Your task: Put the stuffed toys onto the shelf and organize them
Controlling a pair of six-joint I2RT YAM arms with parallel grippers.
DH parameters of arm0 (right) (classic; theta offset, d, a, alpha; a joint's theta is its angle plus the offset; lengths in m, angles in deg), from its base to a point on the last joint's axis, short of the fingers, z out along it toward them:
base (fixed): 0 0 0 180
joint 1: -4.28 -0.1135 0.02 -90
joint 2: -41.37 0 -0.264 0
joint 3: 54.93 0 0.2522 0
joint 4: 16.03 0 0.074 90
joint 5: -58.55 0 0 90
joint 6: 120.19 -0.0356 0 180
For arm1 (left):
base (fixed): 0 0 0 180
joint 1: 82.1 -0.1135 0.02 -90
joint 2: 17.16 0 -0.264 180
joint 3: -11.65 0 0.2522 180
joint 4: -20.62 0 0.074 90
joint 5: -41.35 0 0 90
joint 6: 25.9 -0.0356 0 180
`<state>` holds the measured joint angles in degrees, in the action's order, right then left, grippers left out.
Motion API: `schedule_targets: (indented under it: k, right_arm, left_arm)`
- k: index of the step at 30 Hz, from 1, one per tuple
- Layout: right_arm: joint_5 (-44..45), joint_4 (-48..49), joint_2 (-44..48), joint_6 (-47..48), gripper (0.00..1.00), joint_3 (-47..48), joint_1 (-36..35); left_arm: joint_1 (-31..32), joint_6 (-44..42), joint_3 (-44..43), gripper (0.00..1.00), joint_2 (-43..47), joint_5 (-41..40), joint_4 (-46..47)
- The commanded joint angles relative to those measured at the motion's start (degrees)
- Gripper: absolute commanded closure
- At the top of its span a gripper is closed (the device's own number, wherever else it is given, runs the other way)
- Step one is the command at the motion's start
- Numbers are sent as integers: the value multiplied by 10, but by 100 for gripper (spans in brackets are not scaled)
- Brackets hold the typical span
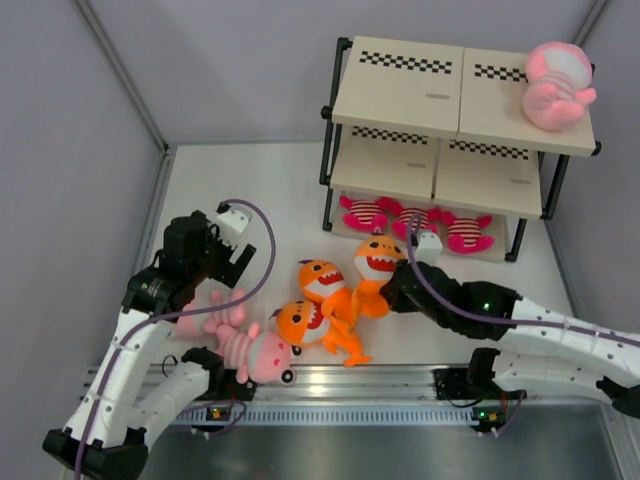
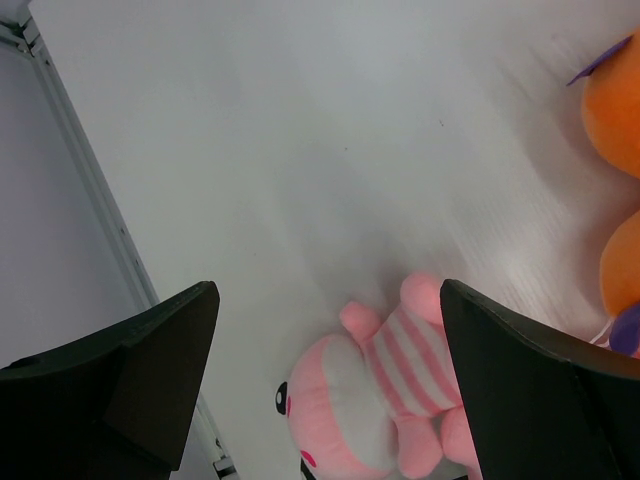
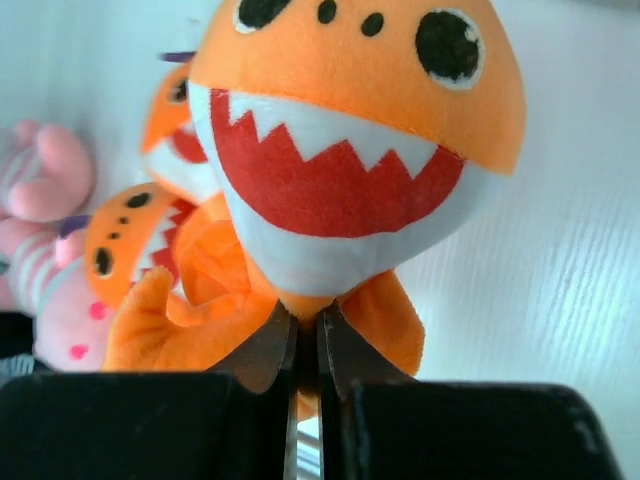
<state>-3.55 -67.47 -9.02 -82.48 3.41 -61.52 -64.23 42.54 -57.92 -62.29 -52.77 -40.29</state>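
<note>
The right wrist view shows the right claw pinched on 1 orange shark; the left claw gapes above a pink doll.

shelf top board: left half bare, pink doll fills right end | middle board: bare where seen | bottom board: three magenta creatures crowd the front edge | bench left of shelf: open | front of shelf: orange shark and two other sharks block the middle approach; right arm lies before shelf's right end
</note>
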Motion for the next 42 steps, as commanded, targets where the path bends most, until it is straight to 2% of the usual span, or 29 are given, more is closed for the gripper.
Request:
schedule_targets:
  k: [1,3,5,7,11,13,15,24,34,37,38,40,41,42]
  right_arm:
    - [11,-114,-8,133,100,151,-12]
    - [23,-176,-22,170,100,207,-12]
    - [76,-199,-34,194,100,265,-12]
    - [87,-212,-57,241,100,320,8]
    - [98,-181,-80,324,100,371,91]
    - [47,-143,-92,376,100,381,168]
    - [38,-126,-104,414,100,385,241]
    - [26,-55,-137,557,100,387,386]
    - [9,69,-102,637,100,282,482]
    - [15,88,-101,655,91,267,493]
    - [16,95,-100,656,80,264,496]
    - [16,113,-99,657,65,252,500]
    - [17,116,-99,657,52,249,500]
    - [15,117,-98,652,49,248,500]
  left_arm:
    - [-3,-7,3,1,5,1,15]
    - [-3,-6,0,1,4,2,15]
    - [-4,-7,0,2,3,3,15]
    - [-4,-5,-3,1,2,5,15]
    - [-4,-5,-5,1,-1,5,15]
    - [-4,-4,-6,1,-3,7,15]
    - [-4,-4,-8,1,-6,7,15]
    - [-4,-7,-7,1,-9,10,15]
    - [-4,-9,-5,2,-12,14,15]
    - [-4,-8,-4,1,-13,15,15]
    - [-4,-8,-5,1,-12,17,15]
    - [-4,-8,-5,1,-12,17,15]
    - [-4,-8,-5,1,-13,17,15]
    - [-4,-7,-5,1,-15,17,15]
